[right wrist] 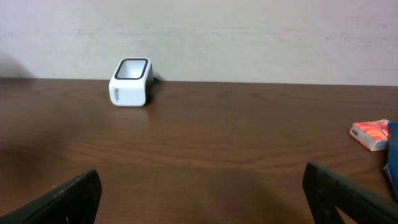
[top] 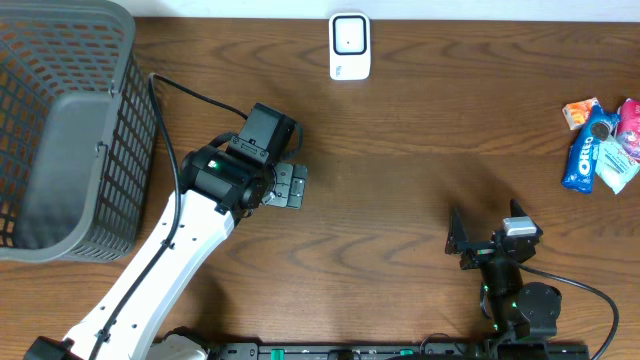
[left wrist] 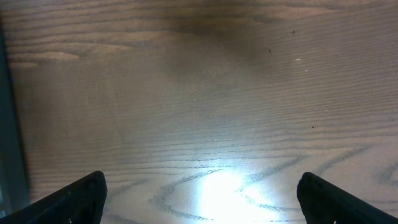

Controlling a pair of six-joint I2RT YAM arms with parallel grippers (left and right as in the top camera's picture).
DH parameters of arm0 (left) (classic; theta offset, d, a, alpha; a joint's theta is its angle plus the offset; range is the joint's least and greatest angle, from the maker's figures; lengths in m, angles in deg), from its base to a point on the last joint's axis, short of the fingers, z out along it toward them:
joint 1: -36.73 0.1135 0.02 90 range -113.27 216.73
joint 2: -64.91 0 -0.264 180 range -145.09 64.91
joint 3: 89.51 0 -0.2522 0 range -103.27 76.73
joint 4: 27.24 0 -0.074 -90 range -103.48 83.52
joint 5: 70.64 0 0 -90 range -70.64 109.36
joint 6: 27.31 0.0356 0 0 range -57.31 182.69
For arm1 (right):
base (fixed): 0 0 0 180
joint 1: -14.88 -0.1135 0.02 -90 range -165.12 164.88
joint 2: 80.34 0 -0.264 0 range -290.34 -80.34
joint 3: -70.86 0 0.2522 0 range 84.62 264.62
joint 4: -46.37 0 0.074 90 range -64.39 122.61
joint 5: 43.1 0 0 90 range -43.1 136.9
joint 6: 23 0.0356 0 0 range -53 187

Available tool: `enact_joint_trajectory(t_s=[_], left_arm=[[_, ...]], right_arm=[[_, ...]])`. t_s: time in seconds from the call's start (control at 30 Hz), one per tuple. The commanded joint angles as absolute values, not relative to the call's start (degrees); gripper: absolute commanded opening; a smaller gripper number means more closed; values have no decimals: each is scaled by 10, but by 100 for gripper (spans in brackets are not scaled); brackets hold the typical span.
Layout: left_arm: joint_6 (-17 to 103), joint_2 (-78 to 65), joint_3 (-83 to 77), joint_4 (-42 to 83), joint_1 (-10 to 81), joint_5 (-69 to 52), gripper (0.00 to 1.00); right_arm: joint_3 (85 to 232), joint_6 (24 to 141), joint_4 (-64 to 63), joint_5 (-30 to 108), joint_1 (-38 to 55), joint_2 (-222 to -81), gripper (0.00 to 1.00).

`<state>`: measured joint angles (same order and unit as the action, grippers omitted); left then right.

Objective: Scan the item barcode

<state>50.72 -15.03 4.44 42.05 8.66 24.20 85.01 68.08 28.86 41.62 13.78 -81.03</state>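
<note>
fig. 1. both arms at rest, as i see them from the console. left gripper [top: 292, 186]: jaws wide, nothing between them, hanging over bare table [top: 400, 150] left of centre. its wrist view gives only two dark fingertips [left wrist: 74, 199], a dark strip of the basket's edge at the left and wood grain with a patch of glare. right gripper [top: 487, 228]: jaws also wide and empty, at the near edge right of centre, aimed at the far side.

items to scan: a cluster of snack packets at the right edge, well apart from both grippers. the blue oreo packet [top: 580, 160] lies flat, long axis running near to far and leaning slightly right at its far end. an orange packet [top: 580, 113] sits just beyond it and a pink packet [top: 630, 120] to the right.

the white scanner [top: 350, 45] stands at the far edge, centre, dark-rimmed window facing up. the right wrist view adds its side wall and the pale wall [right wrist: 249, 31] behind, and cuts the cluster to the orange packet and a blue sliver.

grey mesh basket [top: 130, 130], far left: only its own grey floor shows inside.
</note>
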Motion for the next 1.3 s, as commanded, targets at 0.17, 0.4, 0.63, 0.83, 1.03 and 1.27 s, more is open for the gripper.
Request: enact_joint_trajectory(t_s=[0.17, 0.4, 0.63, 0.83, 1.03, 1.27], left_arm=[[508, -151, 45, 422, 88, 245, 98], [518, -144, 45, 433, 88, 256, 98], [515, -92, 90, 427, 91, 245, 98], [515, -8, 224, 335, 94, 241, 98], [518, 112, 409, 174, 155, 171, 98], [541, 265, 583, 30, 241, 93, 98]], right_arm=[[849, 691, 286, 423, 133, -806, 99], [849, 691, 286, 423, 133, -806, 99], [849, 691, 286, 423, 133, -806, 99], [849, 691, 286, 423, 133, -806, 99], [849, 691, 286, 423, 133, -806, 99], [849, 691, 286, 423, 133, -806, 99]])
